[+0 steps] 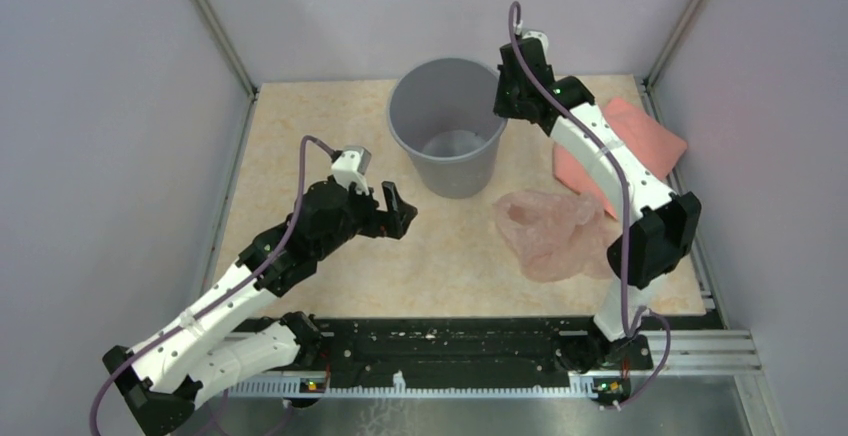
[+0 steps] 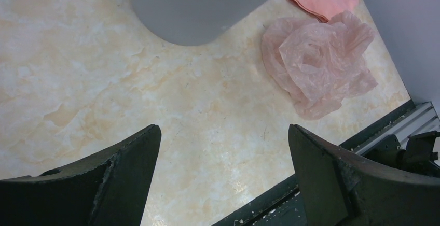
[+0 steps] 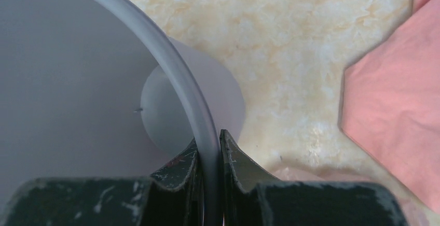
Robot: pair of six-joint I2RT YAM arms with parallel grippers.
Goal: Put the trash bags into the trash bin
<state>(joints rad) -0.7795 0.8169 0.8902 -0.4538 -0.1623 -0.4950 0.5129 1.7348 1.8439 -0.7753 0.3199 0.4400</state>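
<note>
The trash bin (image 1: 455, 171) stands upright, mouth up, rim pinched by the right gripper (image 3: 209, 142); the left gripper (image 2: 223, 130) gapes.

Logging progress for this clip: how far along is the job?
Nothing done yet: the grey trash bin is empty, the translucent pink trash bag lies crumpled on the table. In hand: right gripper pinches the bin's rim; left gripper open, empty. Left: grasping the bag and binning it.
</note>
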